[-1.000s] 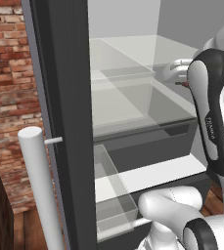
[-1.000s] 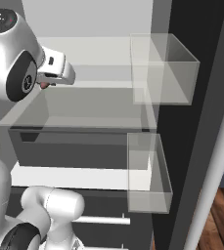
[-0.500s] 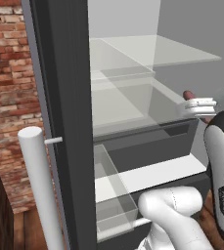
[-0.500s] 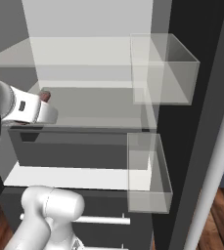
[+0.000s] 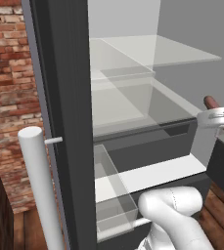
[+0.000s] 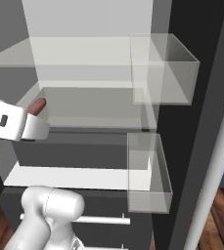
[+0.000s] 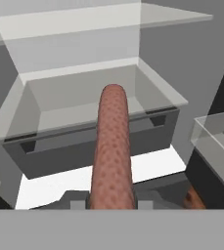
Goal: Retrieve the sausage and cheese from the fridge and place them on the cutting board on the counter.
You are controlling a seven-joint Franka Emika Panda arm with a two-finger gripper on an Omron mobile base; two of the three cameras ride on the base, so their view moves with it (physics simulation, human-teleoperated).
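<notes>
The reddish-brown sausage (image 7: 112,146) stands between my gripper's (image 7: 111,204) two dark fingertips, which are shut on its lower end. In the base views the sausage pokes out past the white hand, with the gripper (image 5: 220,117) (image 6: 31,117) in front of the open fridge (image 5: 64,97) at the height of its lower glass shelf (image 6: 94,105). The fridge's white inside and glass shelves (image 7: 99,19) hold nothing that I can see. The cheese, the cutting board and the counter are out of view.
Clear door bins (image 6: 165,71) (image 6: 150,173) hang on the open door at the right. A dark drawer (image 7: 94,141) sits under the lower shelf. A white bar handle (image 5: 40,190) and a brick wall (image 5: 8,73) lie to the left, with wooden floor (image 6: 216,219) below.
The hand has come down from the upper shelf level and drawn back out of the fridge, carrying the sausage with it. The grip has not changed.
</notes>
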